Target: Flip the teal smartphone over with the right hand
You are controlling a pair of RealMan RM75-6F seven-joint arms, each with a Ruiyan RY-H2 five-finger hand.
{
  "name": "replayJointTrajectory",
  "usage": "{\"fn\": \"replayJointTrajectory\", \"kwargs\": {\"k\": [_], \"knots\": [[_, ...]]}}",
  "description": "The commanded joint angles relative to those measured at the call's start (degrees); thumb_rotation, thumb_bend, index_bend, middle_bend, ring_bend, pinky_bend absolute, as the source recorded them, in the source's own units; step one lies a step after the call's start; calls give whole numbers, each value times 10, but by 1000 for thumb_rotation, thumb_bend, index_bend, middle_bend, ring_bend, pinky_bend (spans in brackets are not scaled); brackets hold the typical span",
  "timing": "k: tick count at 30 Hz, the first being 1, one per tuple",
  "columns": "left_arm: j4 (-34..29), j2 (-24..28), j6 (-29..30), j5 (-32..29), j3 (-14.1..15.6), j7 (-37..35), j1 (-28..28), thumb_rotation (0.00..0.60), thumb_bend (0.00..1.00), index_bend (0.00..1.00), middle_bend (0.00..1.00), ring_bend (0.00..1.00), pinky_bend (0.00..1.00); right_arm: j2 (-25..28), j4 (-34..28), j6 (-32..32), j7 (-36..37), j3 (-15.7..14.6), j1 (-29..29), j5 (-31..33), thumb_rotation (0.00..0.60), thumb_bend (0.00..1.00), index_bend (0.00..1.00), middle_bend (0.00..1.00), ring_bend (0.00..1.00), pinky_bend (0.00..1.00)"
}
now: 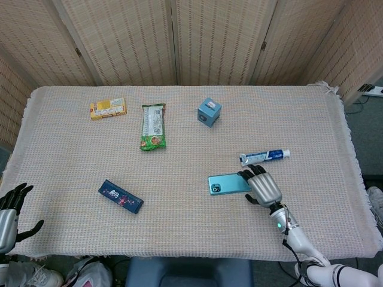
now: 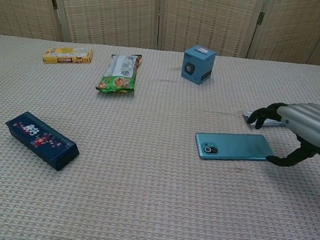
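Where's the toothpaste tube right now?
In the head view the toothpaste tube lies right of centre on the tablecloth, just beyond the teal smartphone and the right hand.

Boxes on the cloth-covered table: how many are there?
3. A flat yellow box lies far left at the back, a small blue cube box sits back centre, and a long dark navy box lies front left. None appears hidden.

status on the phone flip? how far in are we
Done: the right hand is at the teal smartphone's right end, fingers spread, thumb by its near corner.

In hand: nothing gripped; the chest view shows the phone flat on the tablecloth, camera side up. Actual contact can't be judged.

Left: grip or lever an edge, turn it over, set it down. The left hand sits open at the table's near left corner.
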Motion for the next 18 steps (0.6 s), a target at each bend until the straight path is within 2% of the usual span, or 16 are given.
{"fn": "replayJointTrajectory", "kwargs": {"k": [1,8,18], "knots": [[1,1,-2,0,0,-1,0,600,212,170,125,152,229,-22,24,-7,1,2,10,6,600,184,279,318,164,203],[0,2,-7,-1,-1,0,-1,600,212,171,125,152,229,-55,66,-10,5,1,25,6,600,162,298,332,172,210],[-2,4,-11,-3,-1,3,-2,600,212,171,124,152,229,-73,89,-14,11,0,36,11,600,161,305,333,172,210]]}}
